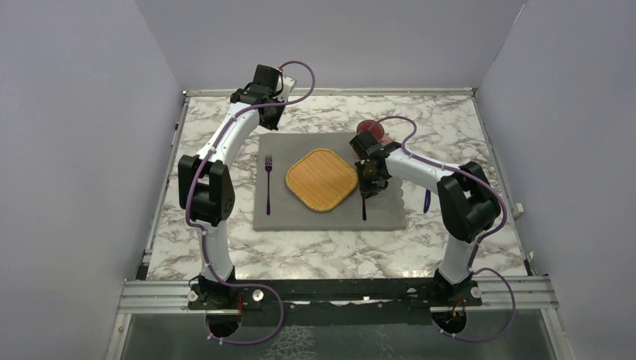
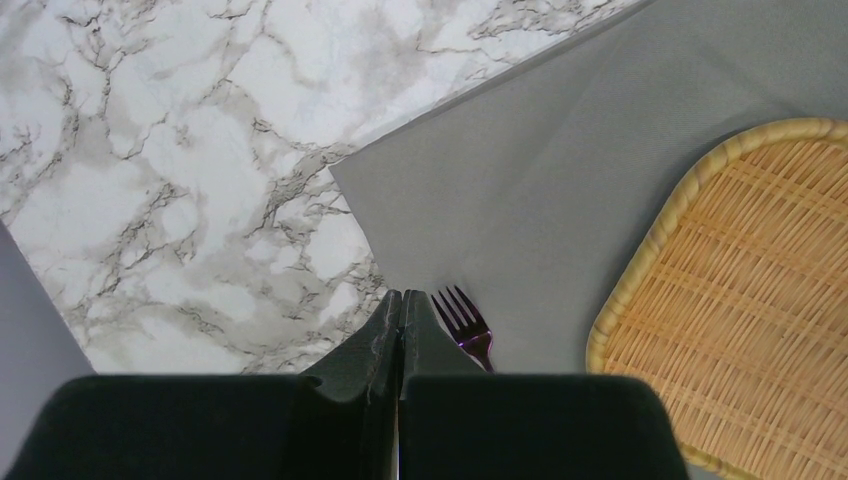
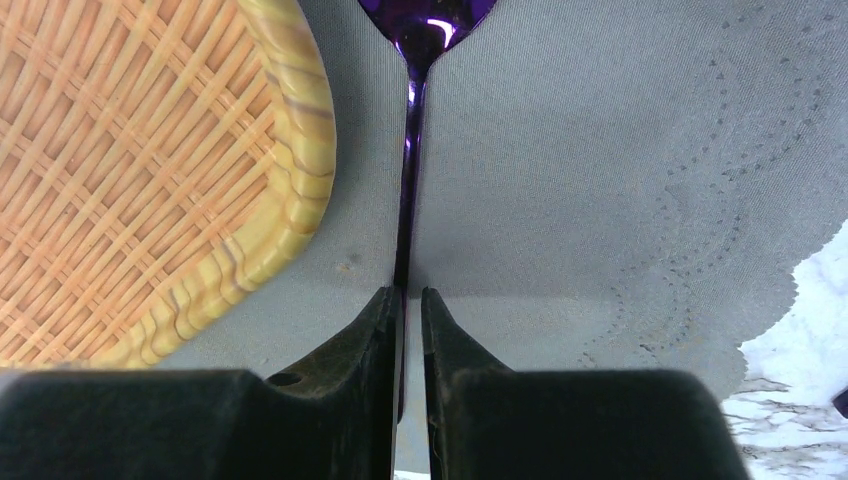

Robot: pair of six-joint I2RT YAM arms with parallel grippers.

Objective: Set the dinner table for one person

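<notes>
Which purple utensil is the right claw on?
The purple utensil right of the wicker plate, its handle between the fingers of the right claw. The fork lies left of the plate; a third purple piece lies off the placemat on the marble tabletop.

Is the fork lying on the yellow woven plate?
No, the fork lies on the grey placemat, beside the woven plate and not touching it.

We recorded a white-and-grey veined dinner table (image 1: 322, 255), grey placemat (image 1: 285, 217), tan woven plate (image 1: 321, 179), purple fork (image 1: 268, 180) and spoon (image 3: 410, 150), red cup (image 1: 371, 129).
</notes>
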